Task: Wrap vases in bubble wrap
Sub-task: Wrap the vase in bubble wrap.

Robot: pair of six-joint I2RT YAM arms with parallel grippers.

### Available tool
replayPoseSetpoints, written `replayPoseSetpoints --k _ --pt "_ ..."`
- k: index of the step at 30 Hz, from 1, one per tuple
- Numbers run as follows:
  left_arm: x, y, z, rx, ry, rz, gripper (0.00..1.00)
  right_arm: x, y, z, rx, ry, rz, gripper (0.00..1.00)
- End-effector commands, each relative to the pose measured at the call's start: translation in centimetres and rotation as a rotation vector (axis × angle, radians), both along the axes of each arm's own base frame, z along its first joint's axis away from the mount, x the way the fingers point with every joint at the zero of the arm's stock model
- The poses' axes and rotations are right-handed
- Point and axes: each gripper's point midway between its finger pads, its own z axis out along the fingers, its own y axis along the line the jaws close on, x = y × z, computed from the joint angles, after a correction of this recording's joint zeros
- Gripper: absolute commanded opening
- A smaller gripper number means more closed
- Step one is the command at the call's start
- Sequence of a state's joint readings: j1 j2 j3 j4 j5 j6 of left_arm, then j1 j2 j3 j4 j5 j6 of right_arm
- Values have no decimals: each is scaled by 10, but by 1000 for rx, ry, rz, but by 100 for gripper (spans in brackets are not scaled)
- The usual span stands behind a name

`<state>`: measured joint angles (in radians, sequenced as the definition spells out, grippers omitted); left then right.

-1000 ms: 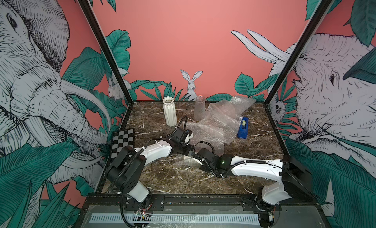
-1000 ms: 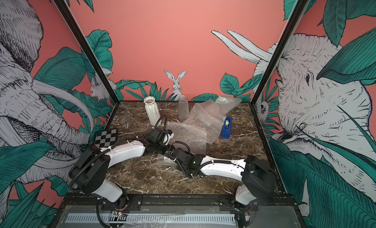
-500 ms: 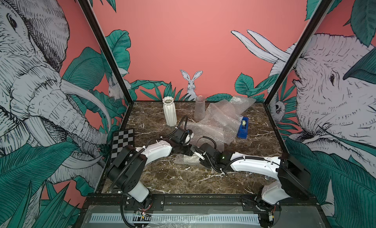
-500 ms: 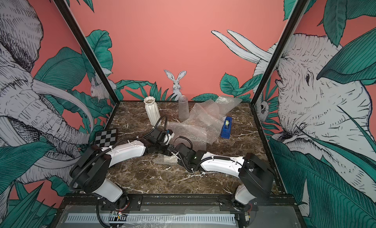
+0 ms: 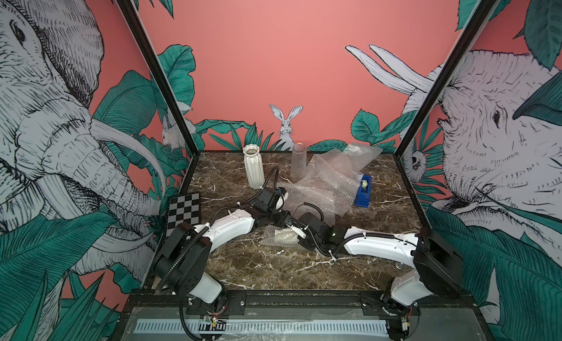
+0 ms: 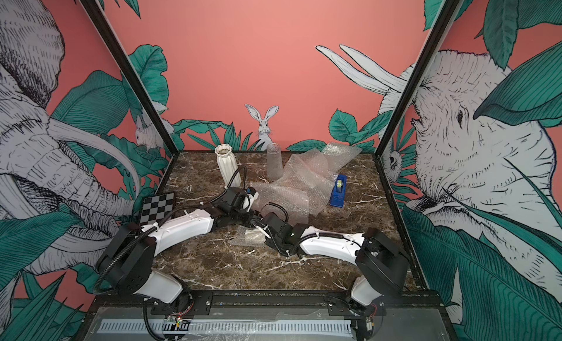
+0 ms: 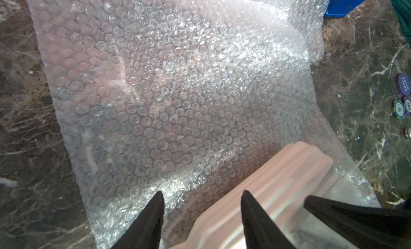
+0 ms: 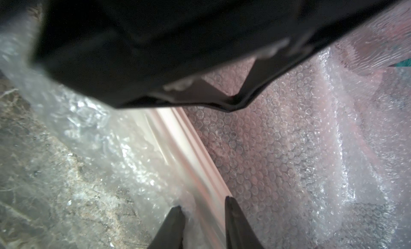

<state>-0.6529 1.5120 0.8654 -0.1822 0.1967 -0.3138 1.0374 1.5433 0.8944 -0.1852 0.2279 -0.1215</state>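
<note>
The left arm [image 5: 231, 230] and right arm [image 5: 374, 248] stretch low across the marble worktop [image 5: 273, 263], wrists nearly meeting. The left pincer [image 7: 201, 192], jaws apart, and the right pincer [image 8: 203, 203], narrowly parted, hover over the shorter ribbed vase [image 7: 278, 181], which lies on a bubble wrap sheet [image 7: 178, 92]. The tall vase [image 5: 253, 166] and the glass cylinder [image 5: 298, 163] stand upright near jungle-mural walls [image 5: 273, 65].

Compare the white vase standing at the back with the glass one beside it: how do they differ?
The white vase is opaque and ribbed; the glass vase is clear and smooth. The white vase flares at its rim; the glass vase is straight-sided. Both stand upright, mouths open.
</note>
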Motion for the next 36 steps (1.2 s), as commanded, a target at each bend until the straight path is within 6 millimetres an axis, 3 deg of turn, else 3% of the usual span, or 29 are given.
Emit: replayPoseSetpoints --k 1,13,26,30,34,36 --pt "-2 -2 -1 -5 9 -2 56 1 0 7 19 -14 8 29" --pt "-4 -1 -17 16 45 0 48 12 0 11 0 -63 -13 24" --pt "-6 -1 -20 8 52 4 47 24 -2 -2 -12 -57 -49 35" --pt "-2 4 -10 16 23 32 49 23 -4 -6 -14 -44 -52 36" --pt "5 26 19 41 -83 130 65 22 -9 -8 -14 -41 -63 36" --pt "4 42 35 64 -127 184 68 22 -11 -8 -9 -37 -72 36"
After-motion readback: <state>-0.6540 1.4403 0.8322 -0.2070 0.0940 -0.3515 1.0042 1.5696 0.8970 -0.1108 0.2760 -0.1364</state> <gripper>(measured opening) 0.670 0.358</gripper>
